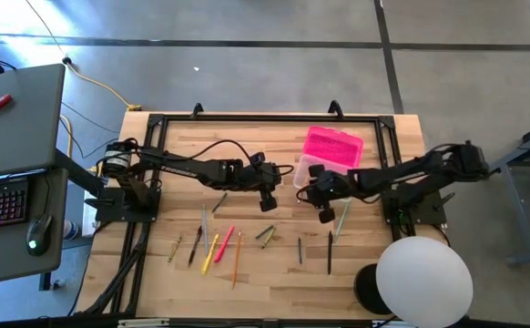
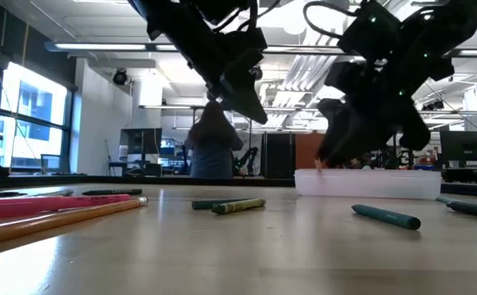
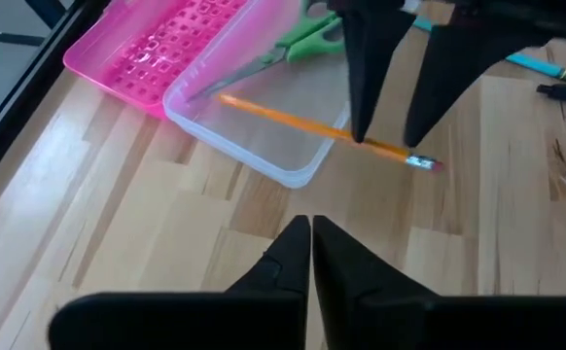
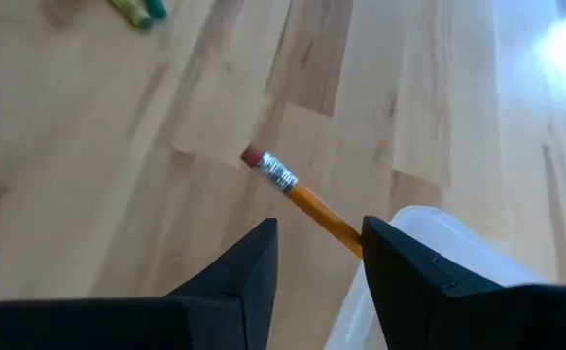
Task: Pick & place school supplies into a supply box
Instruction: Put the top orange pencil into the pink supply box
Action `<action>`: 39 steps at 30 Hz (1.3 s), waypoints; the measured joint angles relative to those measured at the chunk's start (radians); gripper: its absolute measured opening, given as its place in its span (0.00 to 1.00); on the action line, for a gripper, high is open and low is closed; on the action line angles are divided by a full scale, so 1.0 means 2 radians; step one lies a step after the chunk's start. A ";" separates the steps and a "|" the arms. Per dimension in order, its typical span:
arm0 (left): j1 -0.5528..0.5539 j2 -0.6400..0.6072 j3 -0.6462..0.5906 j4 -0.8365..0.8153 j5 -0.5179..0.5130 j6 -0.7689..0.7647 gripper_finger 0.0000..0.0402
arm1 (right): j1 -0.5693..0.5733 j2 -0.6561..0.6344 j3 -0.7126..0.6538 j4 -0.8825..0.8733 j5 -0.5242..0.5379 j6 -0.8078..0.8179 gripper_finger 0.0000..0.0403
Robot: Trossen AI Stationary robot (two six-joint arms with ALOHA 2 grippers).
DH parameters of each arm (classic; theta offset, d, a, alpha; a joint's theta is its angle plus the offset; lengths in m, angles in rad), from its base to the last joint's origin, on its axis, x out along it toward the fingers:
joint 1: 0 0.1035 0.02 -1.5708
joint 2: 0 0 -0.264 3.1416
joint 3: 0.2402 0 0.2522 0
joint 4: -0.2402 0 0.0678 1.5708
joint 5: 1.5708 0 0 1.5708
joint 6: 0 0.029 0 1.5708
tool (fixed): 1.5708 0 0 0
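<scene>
Overhead and wrist views of my two-arm rig at the wooden table. The supply box, a clear plastic tray with its pink lid swung open beside it, sits toward the far right of the tabletop. In the left wrist view I see green-handled scissors lying inside the tray, and an orange pencil resting across its near rim, the eraser end sticking out over the wood.

My right gripper hangs at the tray's near corner. Its fingers stand spread, one on each side of the orange pencil; from the right wrist view there is a gap between the pencil and the finger on one side, so I read the pencil as released onto the rim, though I cannot tell whether the other finger touches it.

My left gripper hovers near mid-table, just left of the tray, fingers clenched together on nothing.

The remaining supplies lie loose on the near half of the table: a yellow pencil, a pink-red one, another orange pencil, green crayons and a dark pen.
</scene>
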 joint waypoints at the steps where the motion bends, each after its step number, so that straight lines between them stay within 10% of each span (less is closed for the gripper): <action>1: 0.000 0.000 0.000 0.000 0.000 0.001 0.10 | 0.000 0.006 0.000 0.011 0.007 -0.005 0.32; 31: 0.000 0.001 0.000 0.000 0.000 0.003 0.09 | -0.007 0.075 -0.001 0.112 -0.020 -0.124 0.32; 39: 0.000 0.001 0.000 0.000 0.000 0.002 0.09 | -0.008 0.105 -0.001 0.180 0.043 -0.159 0.31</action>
